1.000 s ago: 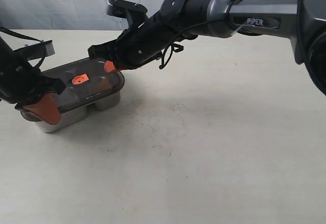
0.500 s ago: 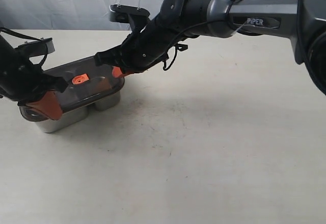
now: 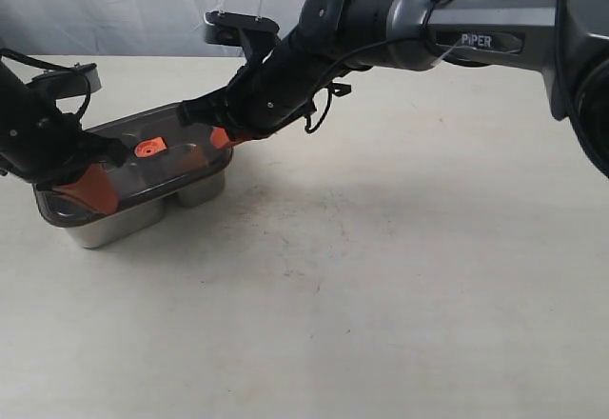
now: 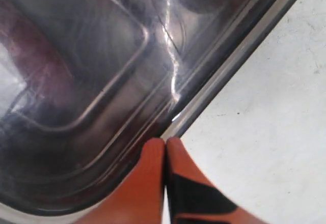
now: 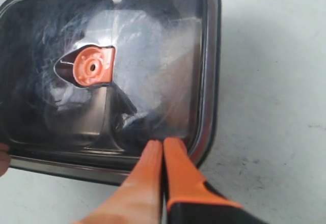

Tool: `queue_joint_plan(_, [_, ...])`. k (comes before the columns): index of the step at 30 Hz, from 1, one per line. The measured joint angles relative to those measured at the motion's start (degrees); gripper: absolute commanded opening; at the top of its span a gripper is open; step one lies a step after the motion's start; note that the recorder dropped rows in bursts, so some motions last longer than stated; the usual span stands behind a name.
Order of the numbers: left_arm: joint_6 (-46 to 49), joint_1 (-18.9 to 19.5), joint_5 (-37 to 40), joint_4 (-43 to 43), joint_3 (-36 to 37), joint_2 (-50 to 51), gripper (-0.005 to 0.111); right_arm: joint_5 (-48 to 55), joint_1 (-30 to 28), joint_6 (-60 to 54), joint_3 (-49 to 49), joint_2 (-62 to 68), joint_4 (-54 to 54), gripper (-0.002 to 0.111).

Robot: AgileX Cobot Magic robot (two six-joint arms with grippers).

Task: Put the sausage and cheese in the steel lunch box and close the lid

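My left gripper (image 4: pixel 165 143) has its orange fingers (image 4: pixel 147 183) pressed together with nothing between them. The tips are down at the edge of the dark lid (image 4: pixel 91 81), which lies right beneath me, seated on the steel lunch box (image 3: pixel 124 227). My right gripper (image 5: pixel 163 145) is closed and empty too, its tips over the lid's rim near a corner, with the orange valve tab (image 5: pixel 92 66) just ahead of them. What lies inside the box I cannot make out through the lid.
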Motion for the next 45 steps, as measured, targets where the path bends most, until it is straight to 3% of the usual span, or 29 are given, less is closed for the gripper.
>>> queue_joint_plan(14, [1.6, -0.1, 5.6, -2.6, -2.1, 1.7, 0.0, -0.6, 0.0, 4.3, 0.0, -1.7, -9.1, -0.001])
queue_joint_plan(25, [1.8, -0.1, 5.2, -2.8, -2.2, 3.4, 0.0, 2.1, 0.0, 13.2, 0.0, -2.0, -23.9, -0.001])
queue_joint_plan(38, [1.5, -0.1, 3.4, -2.6, -4.2, 3.7, 0.0, 3.5, 0.0, 14.3, 0.0, -2.0, -24.6, -0.001])
queue_joint_plan(45, [1.4, -0.1, 3.4, -2.6, -4.2, 3.7, 0.0, 3.6, 0.0, 13.4, 0.0, -1.8, -19.6, -0.001])
